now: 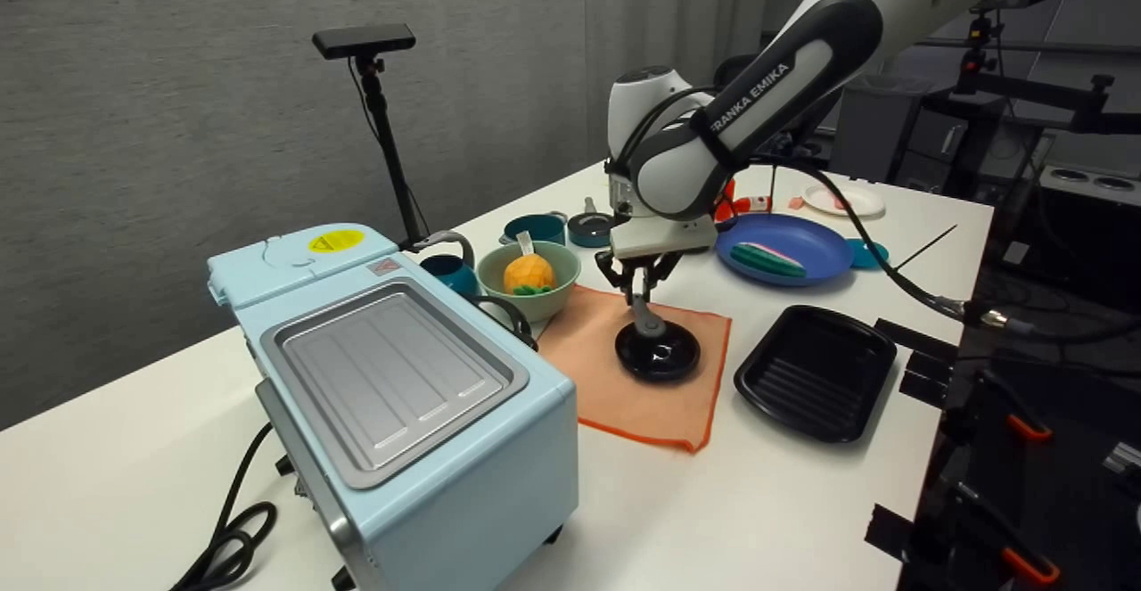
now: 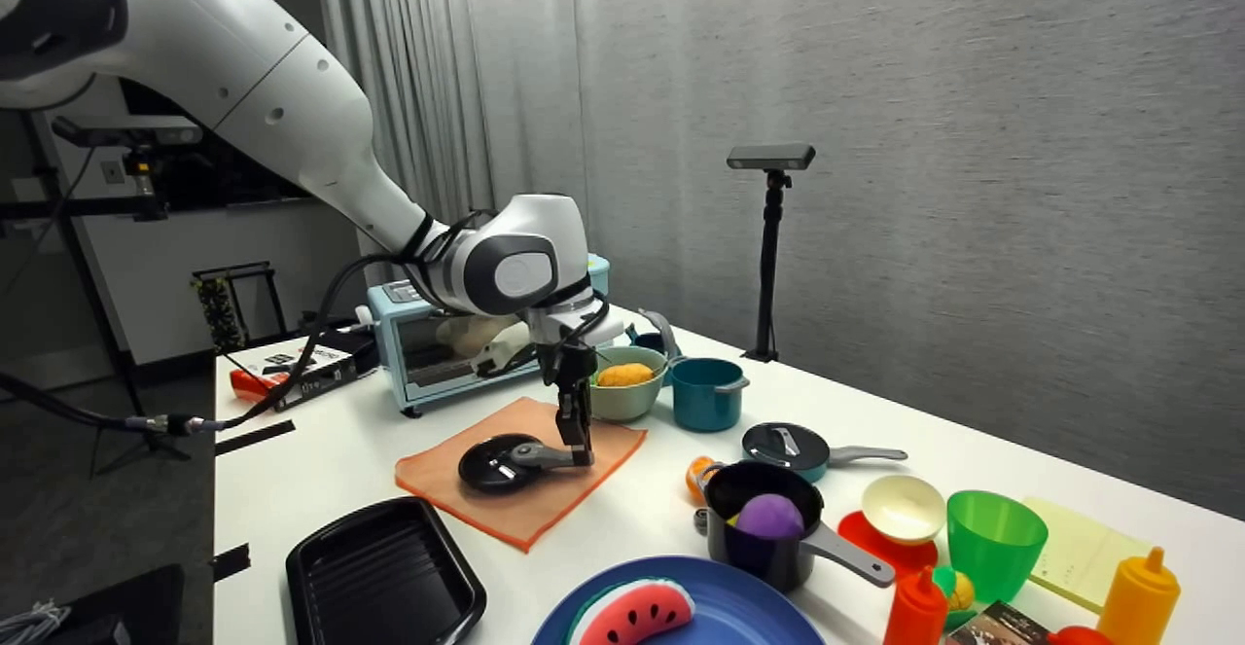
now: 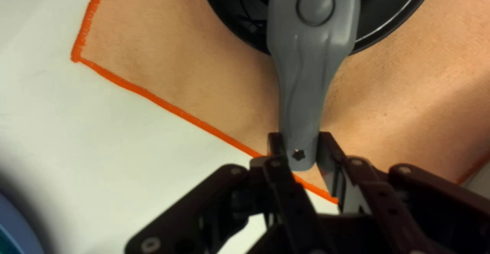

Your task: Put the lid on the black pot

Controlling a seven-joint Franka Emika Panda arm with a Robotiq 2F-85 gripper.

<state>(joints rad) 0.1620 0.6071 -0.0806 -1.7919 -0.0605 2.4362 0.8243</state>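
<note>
A: Where's the glossy round black lid (image 2: 491, 466) w/ tapered grey handle (image 3: 300, 93)?
B: Level over the orange-edged peach cloth (image 1: 615, 404); can't tell if touching.
A: & the black Robotiq gripper (image 3: 301, 146)?
B: Clamped on handle's narrow end.
A: Small round black pot (image 2: 757, 559)?
B: Uncovered, apart from the lid, w/ a smooth purple ball (image 2: 773, 517) in it.
A: Rest?
B: Ribbed black rectangular tray (image 1: 816, 368) beside cloth; round blue plate (image 2: 744, 618) nr pot; both on white table (image 1: 677, 520).
</note>
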